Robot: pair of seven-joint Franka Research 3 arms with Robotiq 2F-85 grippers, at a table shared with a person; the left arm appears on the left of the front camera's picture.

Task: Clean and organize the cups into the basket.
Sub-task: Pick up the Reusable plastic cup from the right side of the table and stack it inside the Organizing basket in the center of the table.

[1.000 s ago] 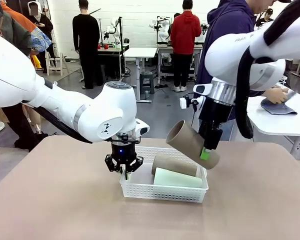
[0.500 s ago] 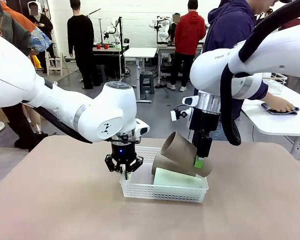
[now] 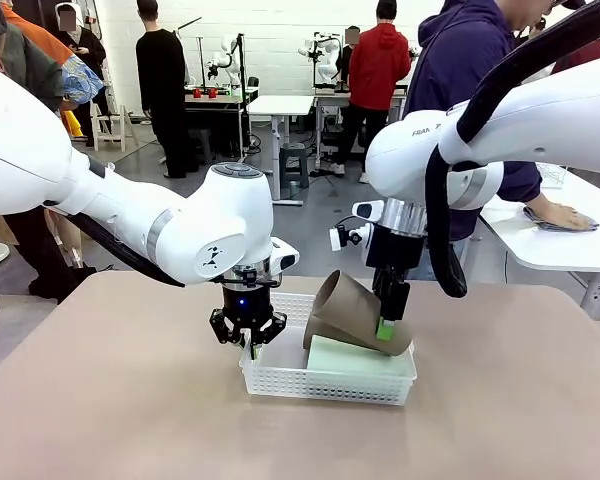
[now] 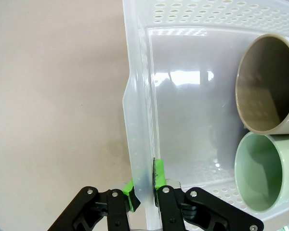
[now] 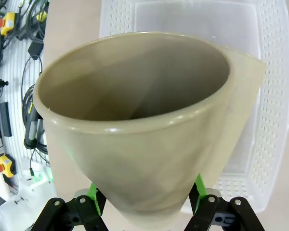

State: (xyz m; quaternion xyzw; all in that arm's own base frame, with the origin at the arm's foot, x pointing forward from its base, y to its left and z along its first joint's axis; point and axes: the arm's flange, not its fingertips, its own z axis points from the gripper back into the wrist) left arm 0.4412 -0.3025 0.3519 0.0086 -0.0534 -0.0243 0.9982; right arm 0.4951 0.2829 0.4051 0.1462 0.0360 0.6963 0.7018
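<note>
The fingers of the right gripper (image 3: 383, 322) are set around the base end of a tan cup (image 3: 352, 315), green pads against its wall, so that the cup is held tilted with its mouth up and to the robot's left; the fingers of the left gripper (image 4: 143, 196) are pinched narrow on the side wall of the basket (image 3: 280, 378), which is steadied on the table (image 3: 130, 400). The step in hand is judged to be the placing of the last cup: a mint cup (image 3: 355, 356) and a second tan cup (image 4: 269, 86) are already lying on their sides in the basket, mouths toward the left gripper; the held cup is seen just above them, low over the far part of the basket, whether touching cannot be told. The next move is judged to call for the cup to be lowered and levelled into the remaining room beside the others, and only then released; the grip on the wall should be kept lest the basket slide.
</note>
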